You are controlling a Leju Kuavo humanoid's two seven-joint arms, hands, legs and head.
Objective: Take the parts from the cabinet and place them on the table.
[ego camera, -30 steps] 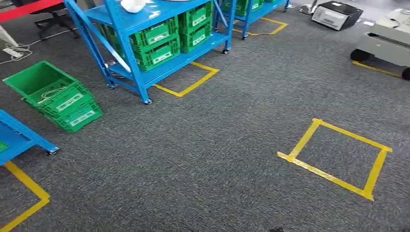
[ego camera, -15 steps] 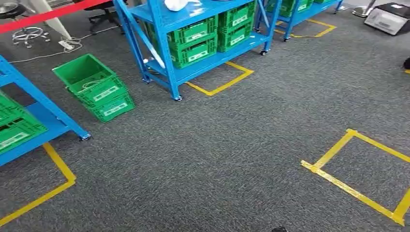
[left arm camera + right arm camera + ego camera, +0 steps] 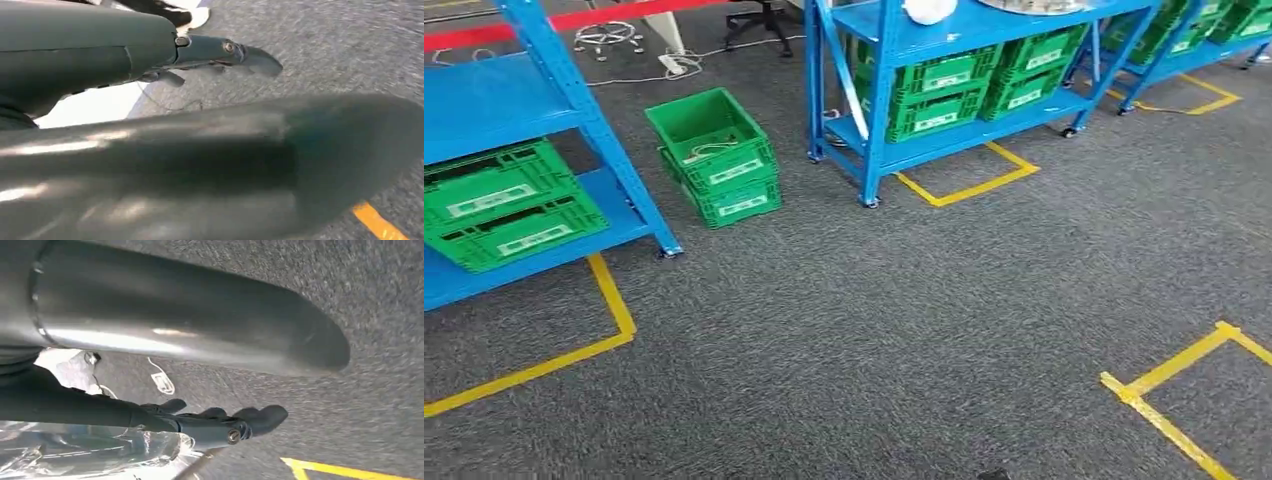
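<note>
Hanging beside the body over grey carpet, the right robot hand (image 3: 220, 427) looks empty; left robot hand (image 3: 227, 52) also looks empty, fingers extended. No part is held; fetching and placing on the desk remain.

Even, bright overhead light is falling on the carpet (image 3: 874, 330), casting faint shadows. Both wrist pictures are blurring close up, with glare streaking the left hand (image 3: 150, 165).
</note>
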